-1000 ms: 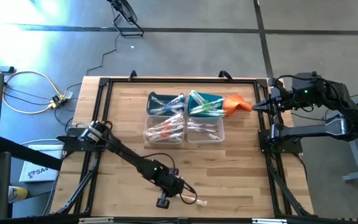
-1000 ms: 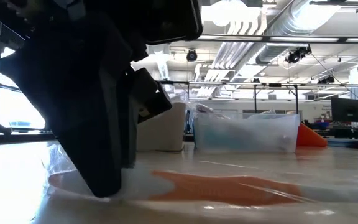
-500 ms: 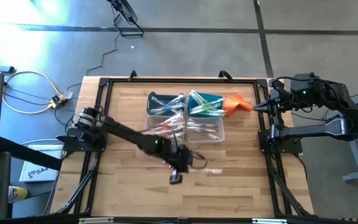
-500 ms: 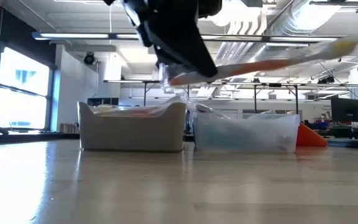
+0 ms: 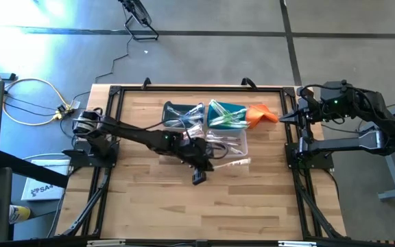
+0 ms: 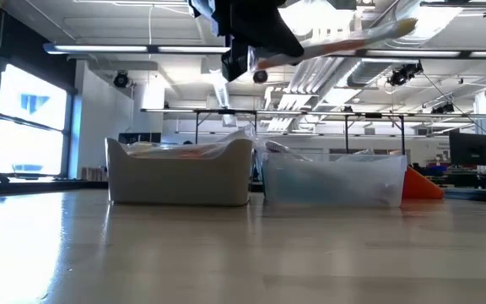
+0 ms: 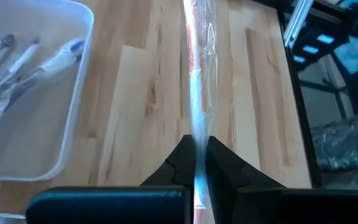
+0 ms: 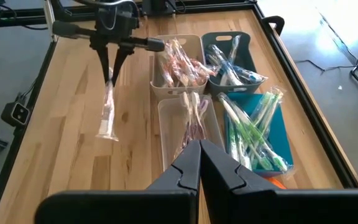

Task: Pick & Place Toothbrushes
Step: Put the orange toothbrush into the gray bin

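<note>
My left gripper (image 5: 204,165) hovers above the table just in front of the bins, shut on a wrapped toothbrush (image 5: 235,162) with a pink-red handle. Four bins stand in a block. One whitish bin (image 8: 178,59) holds pink-red toothbrushes and a dark bin (image 8: 232,56) holds blue ones. A teal bin (image 8: 263,134) has green ones, and a clear bin (image 8: 188,121) has whitish ones. My right gripper (image 8: 197,158) waits shut, raised at the table's right edge, with nothing between its fingers. My left gripper pinches one end of the wrapped toothbrush (image 7: 199,146) between its two fingers. The fingers slant down from the table's left, and the toothbrush runs on past the fingertips along their line. The free end (image 5: 247,161) points toward the table's right edge. The whole toothbrush is clear of the table.
An orange cloth (image 5: 260,114) lies to the right of the teal bin. Bare wood (image 5: 184,206) spreads in front of the bins, toward the near edge. A black frame (image 5: 290,137) runs around the table.
My left gripper has risen from the table near its front edge and swung toward the far edge, up to the bins, staying shut. The toothbrush, which lay on the wood, is now lifted clear and points toward the table's right edge.
</note>
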